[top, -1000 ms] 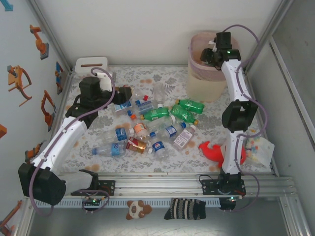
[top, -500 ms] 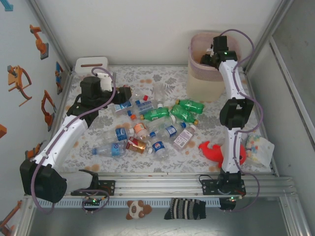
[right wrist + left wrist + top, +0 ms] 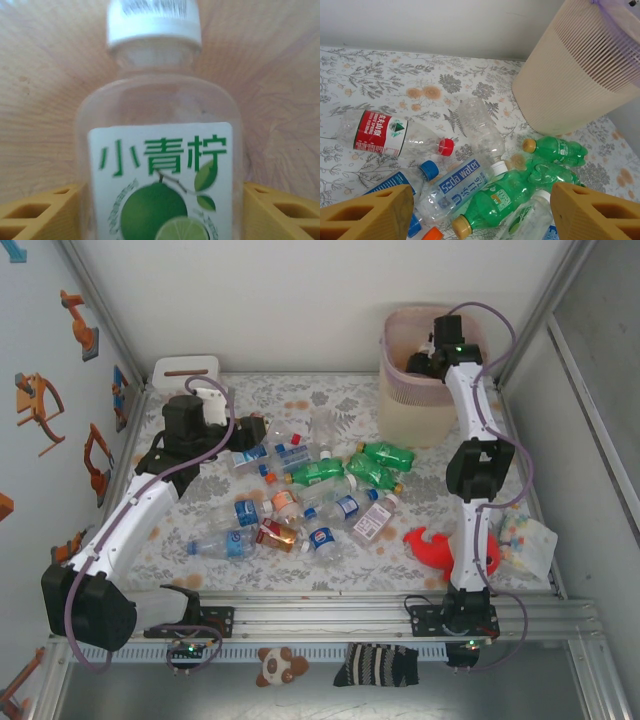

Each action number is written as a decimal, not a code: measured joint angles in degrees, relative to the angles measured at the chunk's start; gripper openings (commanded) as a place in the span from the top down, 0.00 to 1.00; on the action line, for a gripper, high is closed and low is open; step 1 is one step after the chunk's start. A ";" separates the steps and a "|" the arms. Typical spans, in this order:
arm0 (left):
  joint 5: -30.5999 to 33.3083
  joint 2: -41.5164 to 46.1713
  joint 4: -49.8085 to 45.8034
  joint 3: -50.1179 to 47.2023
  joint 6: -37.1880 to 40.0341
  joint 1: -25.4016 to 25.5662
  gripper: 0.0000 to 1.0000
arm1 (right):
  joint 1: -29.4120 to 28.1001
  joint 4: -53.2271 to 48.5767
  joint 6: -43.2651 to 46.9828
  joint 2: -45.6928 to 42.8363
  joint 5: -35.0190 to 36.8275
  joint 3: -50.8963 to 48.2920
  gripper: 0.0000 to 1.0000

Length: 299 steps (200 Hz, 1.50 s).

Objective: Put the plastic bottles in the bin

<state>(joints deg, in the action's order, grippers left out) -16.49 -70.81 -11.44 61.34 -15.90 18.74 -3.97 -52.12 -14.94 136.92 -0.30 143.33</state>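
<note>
Reaching deeper than a second ago, the right arm is pushing its right gripper [image 3: 422, 360] further past the rim, while the left arm is barely shifting. Biggest thing first: the bin [image 3: 405, 415] is standing at one o'clock on the table. Inside it, a clear lime-label bottle [image 3: 160, 150] is sitting between the right fingers [image 3: 40, 215], white cap pointing at the liner. Squeezing or letting go? I cannot tell. That bottle is hiding the bin's bottom. The left gripper [image 3: 250, 430] is hovering with jaws spread wide and empty, at nine o'clock of the pile [image 3: 300, 495] lying mid-table. Counting now: one bin and three green bottles [image 3: 388, 453] at the pile's two o'clock edge. The clear ones are overlapping too much for a firm tally.
</note>
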 measured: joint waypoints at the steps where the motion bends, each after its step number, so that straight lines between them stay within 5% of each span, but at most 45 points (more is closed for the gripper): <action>1: 0.02 0.00 0.00 0.00 0.00 -0.02 0.28 | 0.02 0.00 0.00 0.00 0.02 0.00 0.26; 152: 6.14 -8.68 -5.95 3.67 -5.22 -0.63 0.29 | 0.42 -0.92 -0.02 -18.12 0.13 0.24 0.26; 224: 16.15 -26.71 -12.13 20.46 -25.64 -3.32 0.26 | 0.42 -0.94 -0.02 -31.17 0.20 -10.05 0.26; 299: 12.94 -47.56 -18.03 35.10 -41.88 -5.81 0.08 | 0.42 0.02 0.00 -41.05 1.70 -23.26 0.26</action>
<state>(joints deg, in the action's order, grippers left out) -3.55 -118.37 -29.47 96.44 -57.78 12.93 -3.55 -52.10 -14.94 95.88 1.41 120.07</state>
